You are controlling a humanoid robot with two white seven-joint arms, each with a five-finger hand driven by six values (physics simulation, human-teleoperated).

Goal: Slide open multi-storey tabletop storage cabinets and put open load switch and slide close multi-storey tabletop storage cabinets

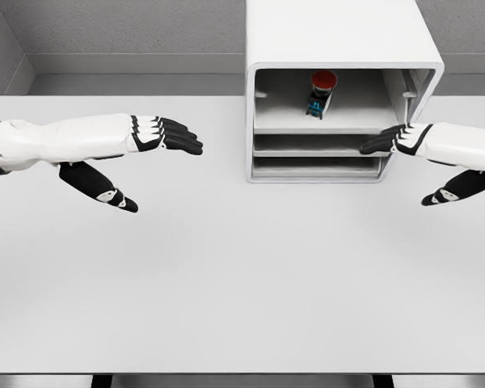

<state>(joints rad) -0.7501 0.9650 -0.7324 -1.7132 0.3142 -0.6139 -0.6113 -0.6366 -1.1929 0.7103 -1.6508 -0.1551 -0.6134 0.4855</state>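
A white multi-storey cabinet [339,48] stands at the back of the table, right of centre. Its top compartment is open at the front, and a load switch [322,90] with a red knob and dark body stands inside it on the shelf. Two shallow drawers [319,166] below sit flush with the front. My right hand [388,142] has its fingers extended, the fingertips touching the cabinet's right front edge at the middle drawer level, holding nothing. My left hand [166,136] hovers over the table left of the cabinet, fingers straight, thumb down, empty.
The white table [242,283] spreads wide in front of the cabinet, its front edge near the bottom of the view. A grey wall rises behind it.
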